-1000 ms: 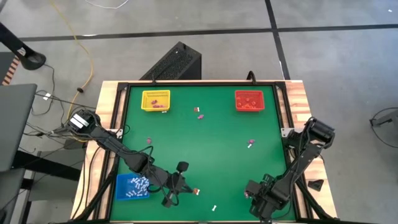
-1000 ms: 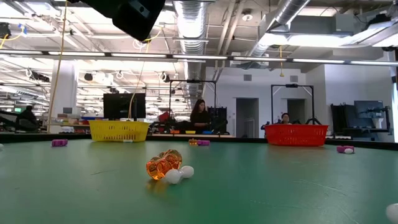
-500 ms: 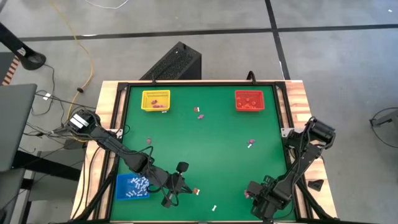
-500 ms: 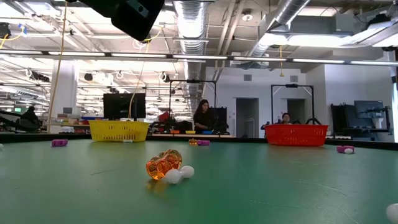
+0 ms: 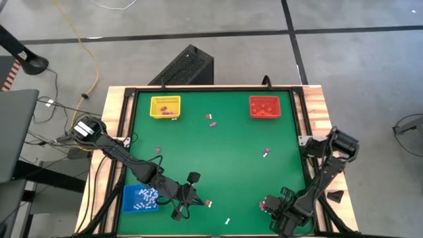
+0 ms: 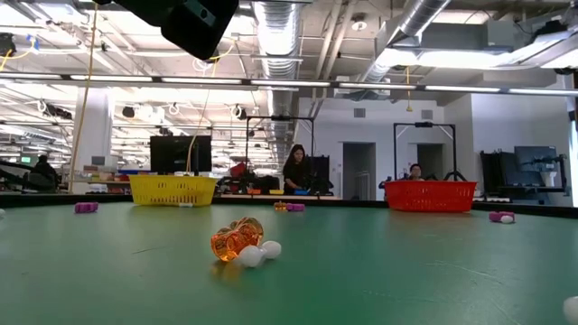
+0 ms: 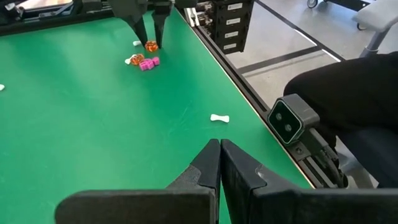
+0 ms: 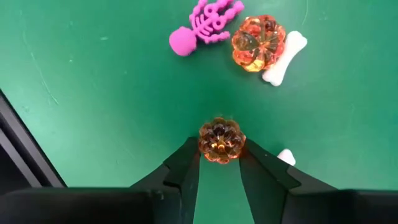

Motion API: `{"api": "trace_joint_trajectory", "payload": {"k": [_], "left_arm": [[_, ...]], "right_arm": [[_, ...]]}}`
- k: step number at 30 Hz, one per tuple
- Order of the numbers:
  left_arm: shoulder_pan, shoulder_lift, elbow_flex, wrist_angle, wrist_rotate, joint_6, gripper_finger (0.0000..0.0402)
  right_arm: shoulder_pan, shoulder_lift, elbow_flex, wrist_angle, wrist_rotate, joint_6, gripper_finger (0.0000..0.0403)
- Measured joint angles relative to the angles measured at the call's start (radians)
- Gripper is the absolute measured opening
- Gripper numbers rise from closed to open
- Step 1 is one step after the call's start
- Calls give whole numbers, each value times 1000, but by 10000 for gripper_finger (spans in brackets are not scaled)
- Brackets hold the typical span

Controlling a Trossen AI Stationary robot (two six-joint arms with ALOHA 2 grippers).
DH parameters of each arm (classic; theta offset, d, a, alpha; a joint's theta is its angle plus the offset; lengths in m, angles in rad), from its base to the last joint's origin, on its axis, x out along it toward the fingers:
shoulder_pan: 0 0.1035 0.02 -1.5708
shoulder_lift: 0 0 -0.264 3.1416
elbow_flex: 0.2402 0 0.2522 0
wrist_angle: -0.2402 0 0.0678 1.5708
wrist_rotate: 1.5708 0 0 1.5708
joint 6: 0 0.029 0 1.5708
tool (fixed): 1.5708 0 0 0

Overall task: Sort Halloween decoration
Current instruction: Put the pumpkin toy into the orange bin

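Small Halloween trinkets lie scattered on the green table (image 5: pixel 218 152). My right gripper (image 8: pixel 222 157) points down at the near right, its fingers part open around a small orange pumpkin (image 8: pixel 222 140). Just beyond it lie a pink skeleton (image 8: pixel 205 25), a bigger orange pumpkin (image 8: pixel 258 42) and a white bone (image 8: pixel 285 57). My left gripper (image 7: pixel 219 152) hovers shut over the near middle of the table and touches nothing. Near it lie another orange pumpkin (image 6: pixel 237 240) with a white bone (image 6: pixel 257 255). My right gripper is closing around the small orange pumpkin between its two fingertips. The fingers come from above, pointing down. The pumpkin sits at their free ends, low over the green table; whether it rests on the table, I cannot tell.
A yellow tray (image 5: pixel 165 106) stands at the far left, a red tray (image 5: pixel 265 106) at the far right and a blue tray (image 5: pixel 140 198) at the near left. A lone white bone (image 7: pixel 219 117) lies near the front edge. More trinkets (image 5: pixel 212 119) lie mid-table.
My right gripper has sunk toward the table at the near right, down over the cluster of trinkets there.
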Motion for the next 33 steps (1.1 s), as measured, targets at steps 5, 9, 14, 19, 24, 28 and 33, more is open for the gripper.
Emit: {"api": "trace_joint_trajectory", "payload": {"k": [5, 9, 14, 19, 24, 28, 33], "left_arm": [[2, 0, 0, -5, 0, 5, 0], [2, 0, 0, -6, 0, 11, 0], [2, 0, 0, -7, 0, 11, 0], [2, 0, 0, -16, 2, 10, 0], [2, 0, 0, -16, 2, 22, 0], [3, 0, 0, -16, 2, 26, 0], [3, 0, 0, -16, 2, 27, 0]], "right_arm": [[-11, -4, 34, -30, -6, 2, 145], [-17, -32, 59, -60, 11, 6, 153], [-23, -39, 82, -77, 5, 9, 158], [-35, -39, 84, -94, -16, 9, 166], [-62, -40, 91, -120, -72, -43, 177], [-87, -37, 122, -166, -132, -92, 182], [-102, -38, 187, -274, -143, -126, 181]]}}
